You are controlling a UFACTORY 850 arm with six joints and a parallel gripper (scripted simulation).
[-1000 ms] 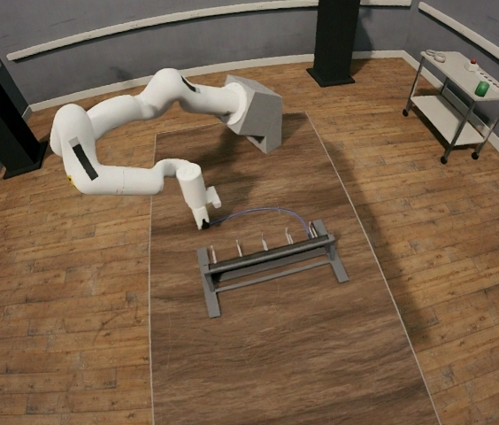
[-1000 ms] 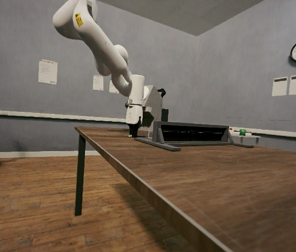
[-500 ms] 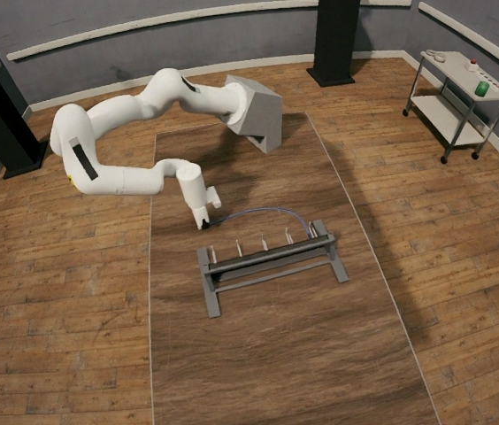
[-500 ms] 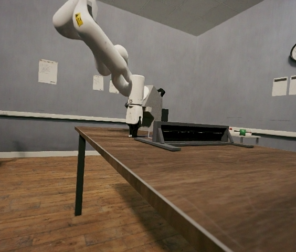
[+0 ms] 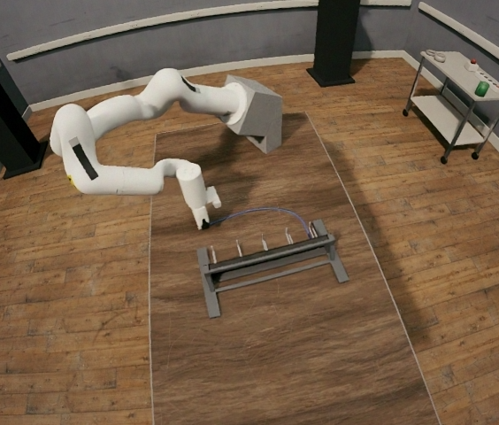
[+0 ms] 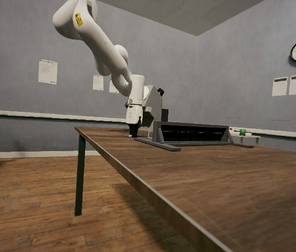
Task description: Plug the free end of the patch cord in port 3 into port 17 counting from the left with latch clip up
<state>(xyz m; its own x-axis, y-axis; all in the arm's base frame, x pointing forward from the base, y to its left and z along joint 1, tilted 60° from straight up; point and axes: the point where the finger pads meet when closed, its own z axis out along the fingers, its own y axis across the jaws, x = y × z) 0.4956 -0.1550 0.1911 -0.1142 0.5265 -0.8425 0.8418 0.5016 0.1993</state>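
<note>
A grey free-standing rack (image 5: 268, 258) (image 6: 194, 125) stands upright on the wooden table (image 5: 286, 357) (image 6: 224, 176). A thin blue patch cord (image 5: 258, 210) arcs from the rack's right end, as the top view shows it, over to my gripper (image 5: 203, 225) (image 6: 133, 134). The gripper points down, low at the table top, behind the rack's left end in the top view. It is shut on the cord's free plug, which its dark fingers mostly hide. The port faces are too small to read.
Several short white stubs (image 5: 264, 242) stick up along the rack's far side. The robot's grey base block (image 5: 258, 114) sits at the table's far end. A metal cart (image 5: 464, 77) with a green object (image 5: 481, 88) (image 6: 242, 132) stands off to the right, and a black pillar (image 5: 334, 41) behind.
</note>
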